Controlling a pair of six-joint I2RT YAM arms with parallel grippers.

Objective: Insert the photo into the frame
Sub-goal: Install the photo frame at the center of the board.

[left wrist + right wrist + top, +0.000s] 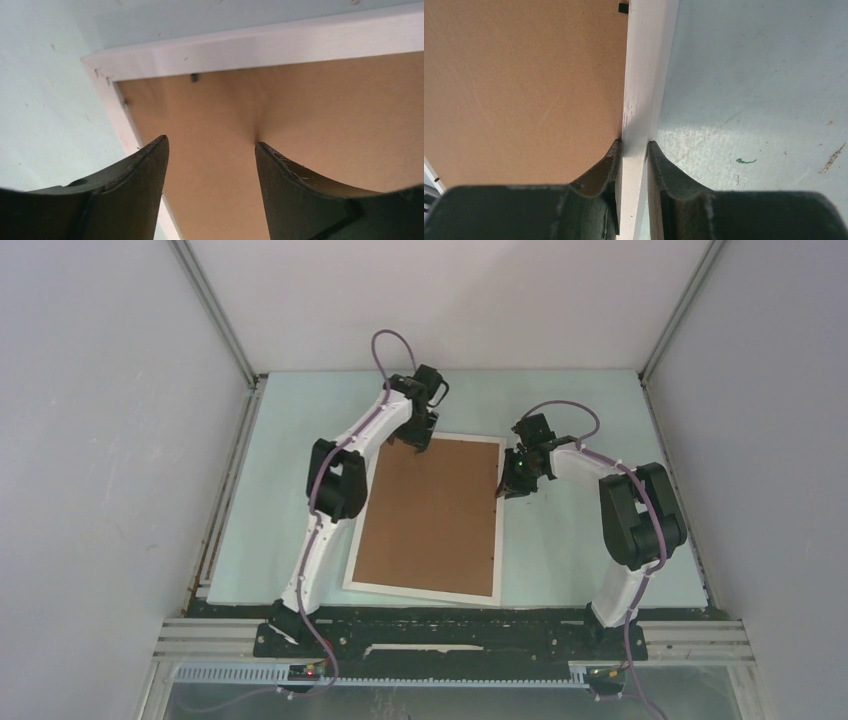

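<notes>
The frame point(499, 530) lies flat in the middle of the table point(580, 550), with its back facing up. A brown board point(430, 515) sits inside it, and the white rim goes all around the board.

The left gripper point(420, 443) is at the frame's 11 o'clock corner. In the left wrist view, the left gripper point(210, 141) has its jaws spread wide, with nothing between them. They point down at the board point(325, 110), near the corner of the frame point(250, 47). The tip of one finger point(265, 155) is just above the board. A tiny dark clip point(194, 77) sits where the board meets the far rim.

The right gripper point(512, 485) is at the frame's 2 o'clock side. In the right wrist view, the right gripper point(634, 144) pinches the white side of the frame point(646, 75). One finger is on the board point(524, 90) side and the other finger is on the table point(749, 100) side. Another small dark clip point(623, 8) shows at 12 o'clock in that view. A little green mark point(745, 161) is on the table at 3 o'clock from the fingers
</notes>
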